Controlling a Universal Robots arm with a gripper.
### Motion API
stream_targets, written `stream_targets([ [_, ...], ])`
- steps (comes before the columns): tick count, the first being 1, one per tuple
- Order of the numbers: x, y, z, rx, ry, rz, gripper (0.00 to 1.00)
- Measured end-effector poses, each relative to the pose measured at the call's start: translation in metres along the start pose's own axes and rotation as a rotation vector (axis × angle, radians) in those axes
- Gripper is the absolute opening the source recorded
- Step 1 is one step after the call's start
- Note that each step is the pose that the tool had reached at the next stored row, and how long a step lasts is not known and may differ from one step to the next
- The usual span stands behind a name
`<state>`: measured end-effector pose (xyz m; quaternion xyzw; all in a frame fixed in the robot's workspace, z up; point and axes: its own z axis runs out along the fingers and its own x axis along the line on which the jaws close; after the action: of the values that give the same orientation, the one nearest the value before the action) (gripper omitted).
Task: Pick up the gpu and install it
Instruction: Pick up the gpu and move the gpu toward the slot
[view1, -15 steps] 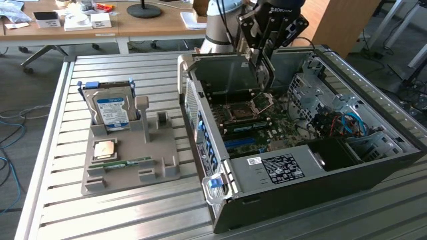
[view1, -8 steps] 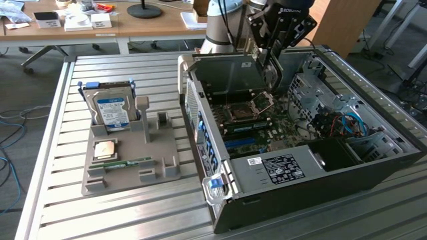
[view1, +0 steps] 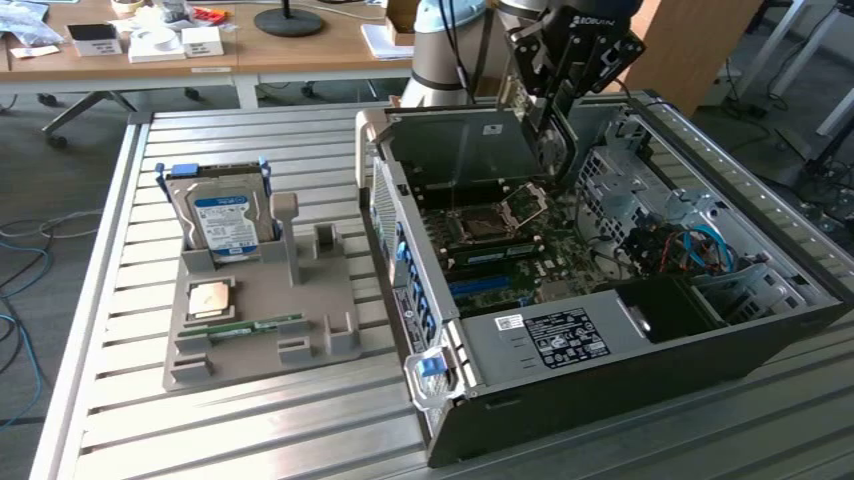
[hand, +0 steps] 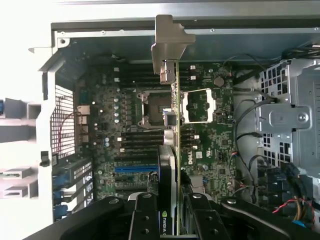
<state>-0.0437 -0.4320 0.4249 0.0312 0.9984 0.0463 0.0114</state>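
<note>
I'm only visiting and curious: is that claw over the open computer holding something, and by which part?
Yes. The claw grips the gpu, a green card seen edge-on, pinching its flat faces at the fan end; its silver bracket end sticks out free.

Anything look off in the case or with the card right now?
One thing: the motherboard's silver processor socket looks bare, its metal hold-down frame flipped open beside it. The thin green gpu card with black fan and silver bracket sits straight, edge-on, in the black gripper. No damage visible.
</note>
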Motion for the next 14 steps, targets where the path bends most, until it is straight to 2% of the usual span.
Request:
stream_targets([
  [14, -0.043, 0.0026, 0.0012, 0.0000, 0.0001, 0.000, 0.27],
])
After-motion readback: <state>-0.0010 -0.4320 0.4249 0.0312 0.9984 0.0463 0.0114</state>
